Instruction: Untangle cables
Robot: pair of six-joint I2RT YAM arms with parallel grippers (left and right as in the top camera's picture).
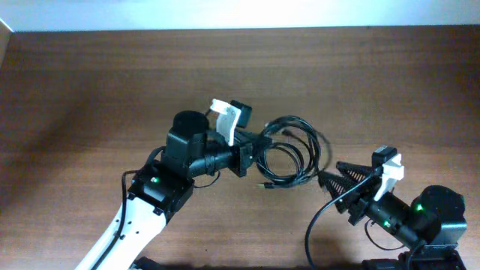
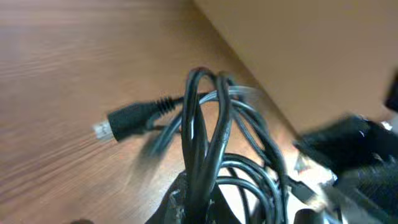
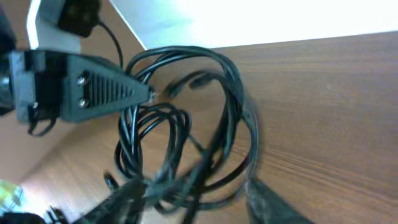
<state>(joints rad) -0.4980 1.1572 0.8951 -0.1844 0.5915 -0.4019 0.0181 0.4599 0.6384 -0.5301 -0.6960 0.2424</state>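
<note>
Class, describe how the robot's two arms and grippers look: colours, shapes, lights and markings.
The left arm has a white lower link and black joint housings with a green light. The right arm is black, also lit green. Each wrist carries a white bracket. The jaws are black tapered wedges, ribbed on the right gripper.

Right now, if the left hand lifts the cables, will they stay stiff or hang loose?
Probably floppy: the cables lie in loose thin loops, so they should sag. Likely light: the left hand pinches several strands at once. The plug may trail and snag.
</note>
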